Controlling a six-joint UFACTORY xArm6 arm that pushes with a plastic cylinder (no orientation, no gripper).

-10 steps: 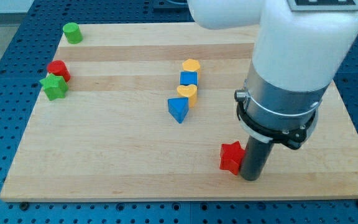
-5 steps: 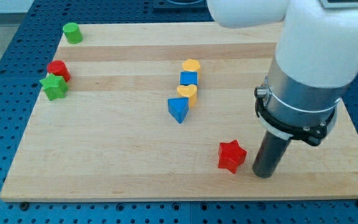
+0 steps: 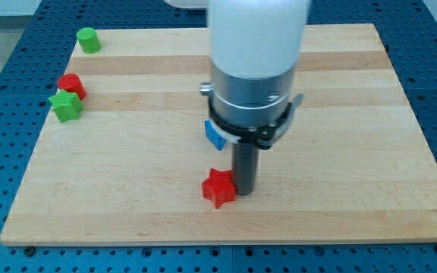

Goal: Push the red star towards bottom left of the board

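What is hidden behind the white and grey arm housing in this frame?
Only a corner of a blue block shows at the white and grey arm housing edge. Anything else behind it is covered and cannot be seen.

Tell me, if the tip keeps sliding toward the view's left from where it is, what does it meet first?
My tip would meet the red star first; the star lies just on its left, seemingly already touching it.

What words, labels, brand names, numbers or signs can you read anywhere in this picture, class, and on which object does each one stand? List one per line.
None: no readable text, number or sign shows anywhere in the view.
The arm's white housing is plain.
The wooden board bears only grain and stripes.
The red star, beside my tip, and the green star carry no marks.
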